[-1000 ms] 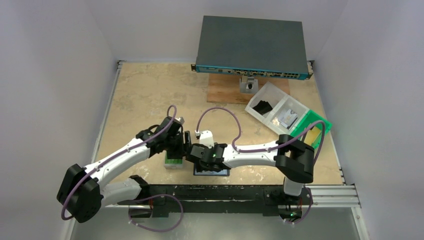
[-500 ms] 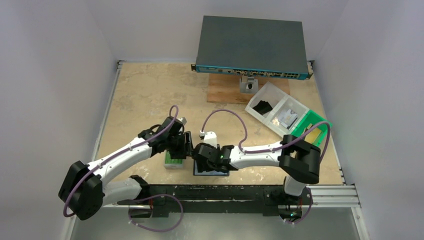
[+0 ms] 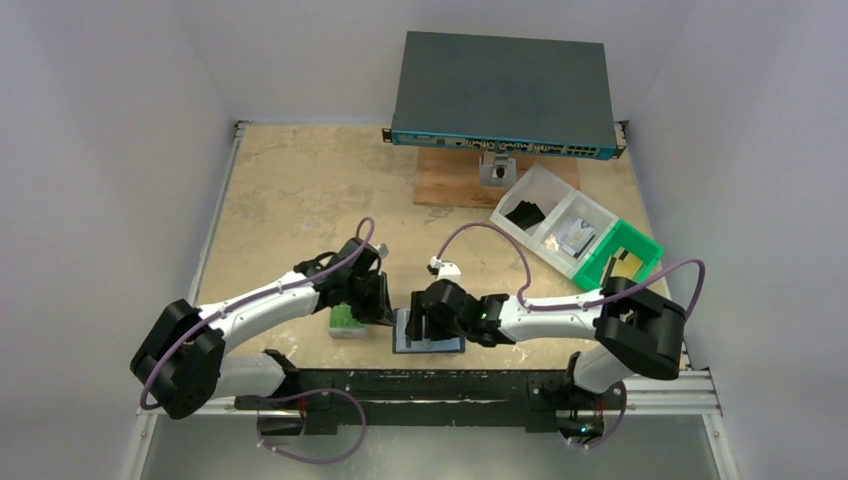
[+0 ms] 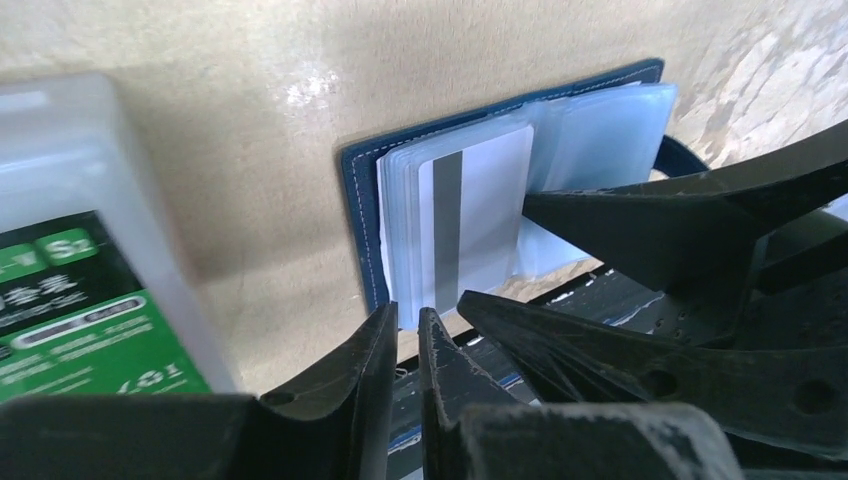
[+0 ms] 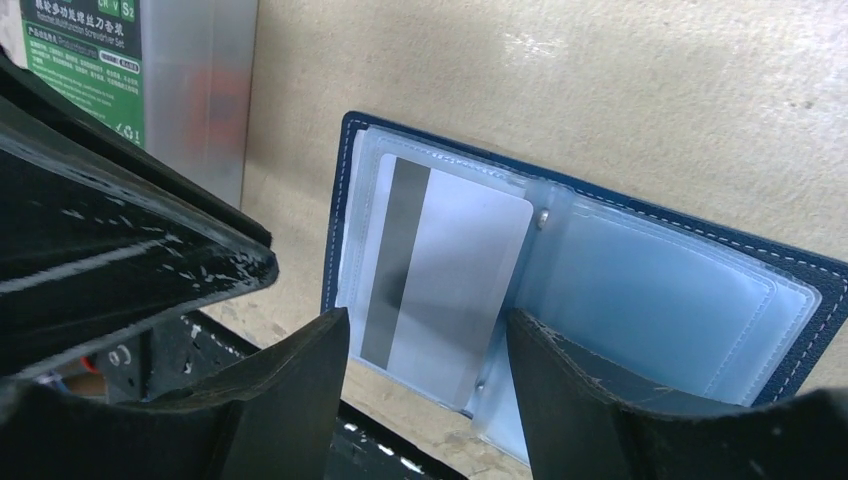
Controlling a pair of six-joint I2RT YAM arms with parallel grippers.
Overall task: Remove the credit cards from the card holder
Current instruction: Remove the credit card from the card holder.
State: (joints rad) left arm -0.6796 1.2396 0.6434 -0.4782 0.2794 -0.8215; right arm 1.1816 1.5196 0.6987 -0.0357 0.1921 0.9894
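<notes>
The card holder (image 3: 445, 343), a navy-blue wallet, lies open at the table's near edge, its light-blue plastic sleeves showing (image 5: 680, 290). A pale credit card (image 5: 450, 280) with a dark stripe sits in the left sleeve stack and also shows in the left wrist view (image 4: 470, 220). My right gripper (image 5: 430, 335) is open, its jaws straddling the card's near end just above the wallet (image 3: 415, 322). My left gripper (image 4: 408, 318) is shut and empty, its tips at the wallet's near left corner (image 3: 385, 305). Other cards are hidden.
A grey case with a green label (image 3: 346, 320) lies just left of the wallet. A network switch (image 3: 500, 95) stands at the back on a wooden board (image 3: 455, 180). A clear compartment box (image 3: 555, 225) and a green bin (image 3: 620, 255) stand at the right. A black rail (image 3: 480, 385) runs along the near edge.
Both grippers have shifted right. The right gripper is still over the wallet's left side, and the open wallet's light-blue inside now shows from above.
</notes>
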